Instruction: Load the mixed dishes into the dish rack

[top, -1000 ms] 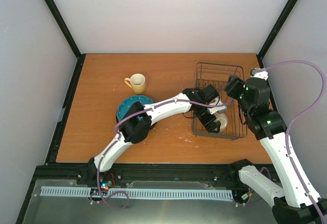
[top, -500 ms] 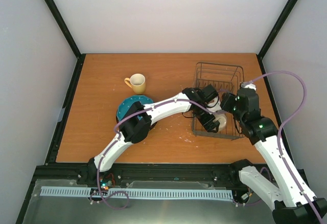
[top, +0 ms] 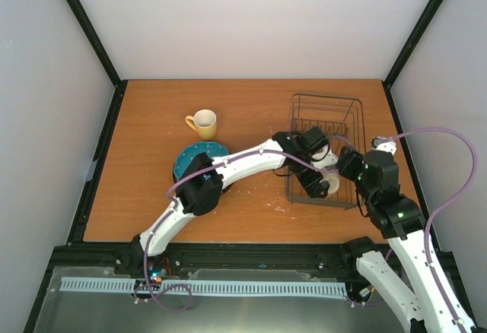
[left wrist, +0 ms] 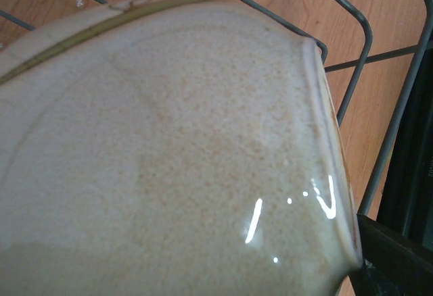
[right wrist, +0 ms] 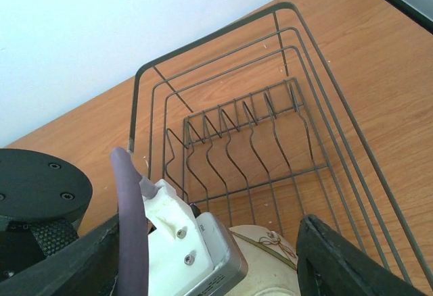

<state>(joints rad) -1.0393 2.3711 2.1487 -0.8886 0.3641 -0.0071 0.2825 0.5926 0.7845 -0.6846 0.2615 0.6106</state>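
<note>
The dark wire dish rack [top: 329, 96] stands at the table's right. A cream-white bowl [top: 331, 185] rests in its near end. My left gripper [top: 316, 184] reaches into the rack at the bowl. In the left wrist view the bowl [left wrist: 176, 167] fills the picture, and one finger [left wrist: 396, 262] shows beyond its rim, next to a rack wire [left wrist: 399, 110]. My right gripper [top: 348, 164] hovers open over the rack's near right part. Its wrist view shows the bowl [right wrist: 270, 262] and the left arm's wrist between the spread fingers. The yellow mug [top: 204, 124] and teal dotted plate [top: 196, 156] sit at the left.
The left arm's forearm crosses above the teal plate and hides its near side. The rack's far half [right wrist: 240, 100], with its upright prongs, holds nothing. Black frame posts and white walls close in the table [top: 243, 105] on three sides.
My right arm has drawn back toward the near edge, its gripper sliding from the rack's middle right to its near right part. The left arm and the bowl have stayed put.
</note>
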